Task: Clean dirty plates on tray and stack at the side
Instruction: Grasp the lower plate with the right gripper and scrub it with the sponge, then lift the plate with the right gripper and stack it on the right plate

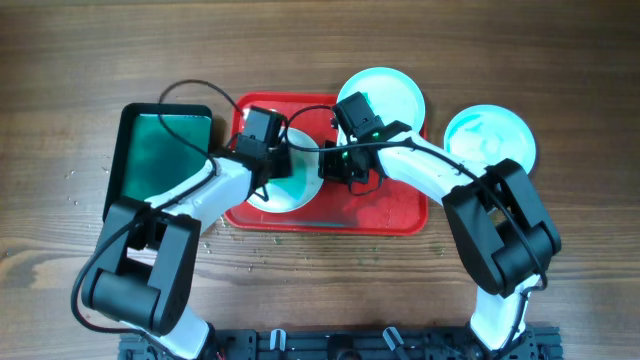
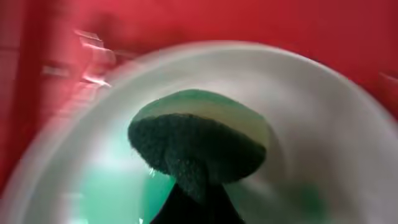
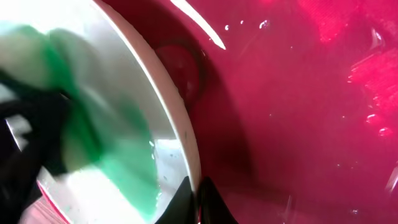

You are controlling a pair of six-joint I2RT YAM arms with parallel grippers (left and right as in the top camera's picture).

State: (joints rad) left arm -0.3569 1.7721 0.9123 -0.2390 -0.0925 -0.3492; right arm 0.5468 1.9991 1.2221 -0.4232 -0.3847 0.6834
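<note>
On the brown wooden surface (image 1: pixel 560 60), a red tray (image 1: pixel 390 215) is set at the middle, with a black bin (image 1: pixel 160 150), green inside, just beside it on the left. Crumbs (image 1: pixel 75 185) are scattered over the wood near the bin. A white plate (image 1: pixel 292 188) smeared with green is lying on the tray. Its rim is pinched by the right end effector (image 1: pixel 335 165), and a sponge (image 2: pixel 199 140) is gripped in the left end effector (image 1: pixel 268 158) and pressed on it. A second plate (image 1: pixel 385 92) overlaps the tray's far edge. A third plate (image 1: pixel 490 135) is seen on the wood to the right.
</note>
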